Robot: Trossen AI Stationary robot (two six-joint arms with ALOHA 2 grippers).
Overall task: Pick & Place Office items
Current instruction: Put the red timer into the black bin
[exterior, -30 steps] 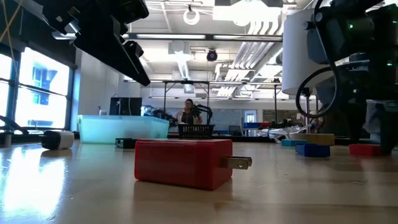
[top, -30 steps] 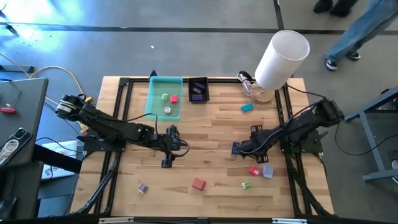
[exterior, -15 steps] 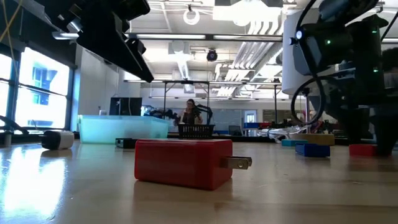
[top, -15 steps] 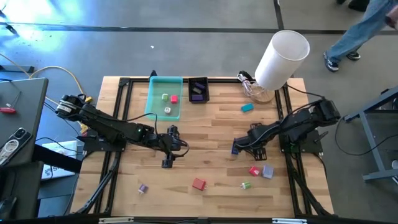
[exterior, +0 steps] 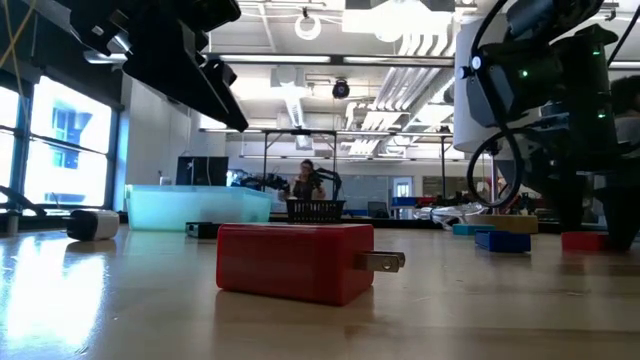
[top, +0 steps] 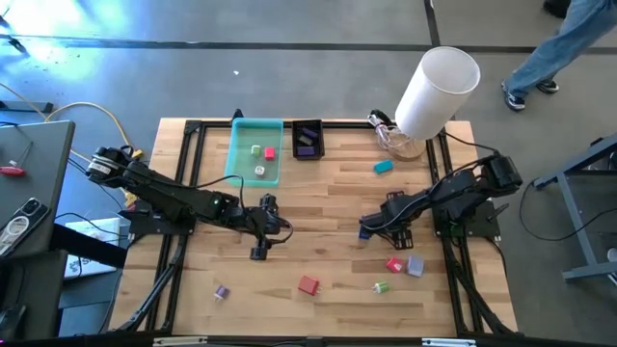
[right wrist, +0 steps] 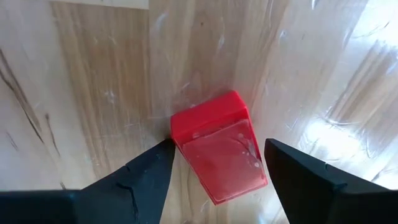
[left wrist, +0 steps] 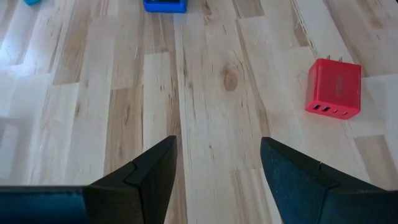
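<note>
My right gripper (right wrist: 217,146) is open and points steeply down over a red flat case (right wrist: 217,155) lying on the wood; in the high view it (top: 381,234) is right of centre, with a blue piece (top: 364,231) beside it. Red (top: 393,264), grey (top: 415,266) and green (top: 382,286) pieces lie nearer the front edge. A red plug block (top: 308,284) and a purple piece (top: 221,291) lie near the front. My left gripper (top: 262,234) hangs open over bare wood (left wrist: 217,162). My right gripper has one fingertip (right wrist: 163,152) right at a corner of the red case (right wrist: 175,127); whether it touches I cannot tell. The fingers come from above, one on each side of the case, which lies flat on the table.
A teal tray (top: 241,164) holding three small pieces and a black basket (top: 308,127) stand at the far edge. A large white cylinder (top: 439,92) leans at the far right, a teal piece (top: 384,166) near it. A person's legs (top: 569,43) stand beyond the table.
My right gripper has sunk a little and shifted toward the table's left, staying open. The person beyond the far right corner has stayed in about the same spot.
</note>
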